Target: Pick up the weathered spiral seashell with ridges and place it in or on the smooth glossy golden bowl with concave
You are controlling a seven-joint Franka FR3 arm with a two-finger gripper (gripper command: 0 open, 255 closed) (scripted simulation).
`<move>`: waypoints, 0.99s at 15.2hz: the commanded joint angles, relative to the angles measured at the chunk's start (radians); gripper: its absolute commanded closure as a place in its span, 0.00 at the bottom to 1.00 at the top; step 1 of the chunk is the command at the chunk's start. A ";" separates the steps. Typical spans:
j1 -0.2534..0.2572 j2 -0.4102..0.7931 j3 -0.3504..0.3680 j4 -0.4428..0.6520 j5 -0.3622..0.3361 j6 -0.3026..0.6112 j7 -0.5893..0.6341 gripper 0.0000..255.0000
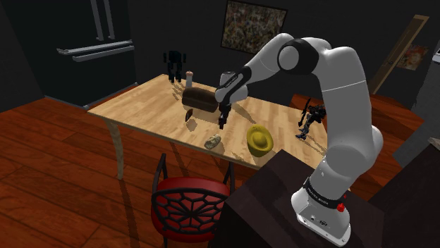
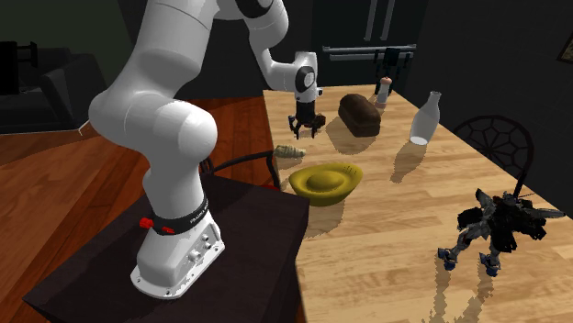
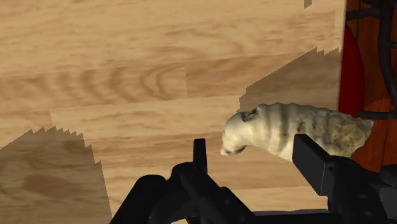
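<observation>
Near the table's edge, we see the spiral seashell at 7 o'clock from our gripper in the shoulder view. The fingers are parted and empty. Its long axis seems to run finger to finger, so we likely need a wrist turn.

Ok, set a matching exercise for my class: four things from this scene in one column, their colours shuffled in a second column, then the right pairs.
Things
1. shell
2. bowl
3. loaf
4. chair

Colours
A. red
B. dark brown
C. cream with grey stripes
D. golden yellow

Pairs: 1-C; 2-D; 3-B; 4-A
</observation>
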 commanded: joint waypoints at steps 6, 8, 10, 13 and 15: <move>-0.222 0.144 0.308 0.111 -0.170 -0.104 -0.995 0.00; -0.220 0.163 0.306 0.113 -0.175 -0.086 -0.992 0.00; -0.217 0.183 0.302 0.116 -0.178 -0.070 -0.990 0.00; -0.212 0.213 0.296 0.122 -0.183 -0.045 -0.987 0.00; -0.212 0.219 0.295 0.123 -0.184 -0.041 -0.986 0.00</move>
